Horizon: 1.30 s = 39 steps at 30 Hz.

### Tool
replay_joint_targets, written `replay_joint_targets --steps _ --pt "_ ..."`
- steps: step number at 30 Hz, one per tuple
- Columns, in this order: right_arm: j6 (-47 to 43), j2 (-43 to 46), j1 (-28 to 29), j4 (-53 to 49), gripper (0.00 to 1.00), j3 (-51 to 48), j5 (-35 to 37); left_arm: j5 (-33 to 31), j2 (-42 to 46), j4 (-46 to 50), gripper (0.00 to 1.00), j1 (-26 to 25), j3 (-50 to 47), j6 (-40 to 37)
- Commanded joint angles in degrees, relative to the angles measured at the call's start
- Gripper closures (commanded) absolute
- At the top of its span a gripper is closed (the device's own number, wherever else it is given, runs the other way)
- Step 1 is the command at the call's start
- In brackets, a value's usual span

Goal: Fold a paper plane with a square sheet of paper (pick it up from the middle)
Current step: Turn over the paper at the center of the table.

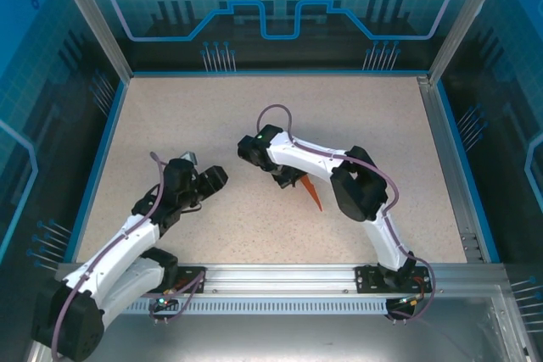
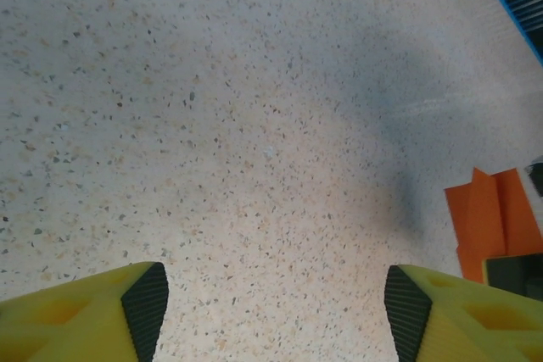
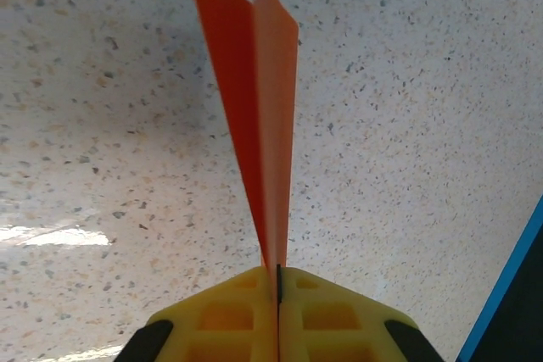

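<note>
Near the middle of the table (image 1: 212, 108), a little toward its near edge, the paper plane (image 1: 312, 195) is a slim bright orange sliver. Its long axis slants from the right gripper (image 1: 287, 177) toward the near edge and slightly toward the right edge, ending in a sharp tip on that side.

Seen from the right wrist, the paper plane (image 3: 259, 125) stands on edge. It is narrow where it meets the yellow fingers (image 3: 229, 320) and widens as it runs straight away from them. Two orange layers part in a shallow V along a crisp crease. The right gripper (image 3: 278, 286) has its fingers pressed together, pinching the paper in the seam between them.

From the left wrist, the paper plane (image 2: 492, 218) shows at the right as flat orange panels with pointed fold peaks. The left gripper (image 2: 273, 294) has its fingers (image 2: 85, 320) spread wide over bare speckled table, clear of the paper. In the overhead view the left gripper (image 1: 219, 177) sits left of the right one, well apart from the orange.
</note>
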State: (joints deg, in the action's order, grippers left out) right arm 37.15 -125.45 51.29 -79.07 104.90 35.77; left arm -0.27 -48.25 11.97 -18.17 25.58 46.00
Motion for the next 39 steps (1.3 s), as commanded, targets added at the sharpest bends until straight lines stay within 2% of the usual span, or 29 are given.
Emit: replay_joint_targets --steps 1,7,12,18,21,24,28,32,35,39 --pt "1.7 -2.1 1.4 -2.0 0.94 2.7 -1.5 -2.8 2.0 0.0 0.25 -0.1 -1.1 1.2" --pt "2.2 -6.0 2.8 -0.7 0.90 5.6 -6.2 -4.7 1.3 -1.7 0.19 -0.1 -1.9 1.5" --pt "2.0 -9.5 3.7 0.5 0.85 9.0 -10.3 -3.4 -0.7 -3.4 0.17 -0.1 -2.0 0.4" --pt "2.8 -8.1 3.7 6.1 0.75 7.0 -14.6 0.2 -2.4 -4.0 0.11 -0.1 -0.4 -2.8" --pt "2.0 -4.3 3.7 11.3 0.67 4.5 -18.8 1.9 -2.1 -2.7 0.10 -0.1 0.9 -3.5" --pt "1.4 0.9 3.3 17.8 0.48 0.1 -23.2 3.5 -1.1 -3.1 0.08 -0.1 0.6 -2.4" --pt "1.1 10.2 2.3 25.6 0.30 -7.3 -26.5 5.7 -1.3 -5.1 0.01 -0.1 -1.0 -1.0" --pt "2.0 20.8 -0.2 34.5 0.20 -16.2 -30.4 6.5 -3.5 -4.7 0.01 -0.1 -0.4 -1.2" --pt "2.5 26.9 -2.8 39.9 0.16 -23.8 -30.8 10.5 -5.3 -8.0 0.01 -0.1 -0.4 -0.9" --pt "3.5 29.5 -10.0 51.4 0.28 -35.9 -41.6 15.9 -10.2 -11.3 0.01 -0.4 -0.2 -0.6"
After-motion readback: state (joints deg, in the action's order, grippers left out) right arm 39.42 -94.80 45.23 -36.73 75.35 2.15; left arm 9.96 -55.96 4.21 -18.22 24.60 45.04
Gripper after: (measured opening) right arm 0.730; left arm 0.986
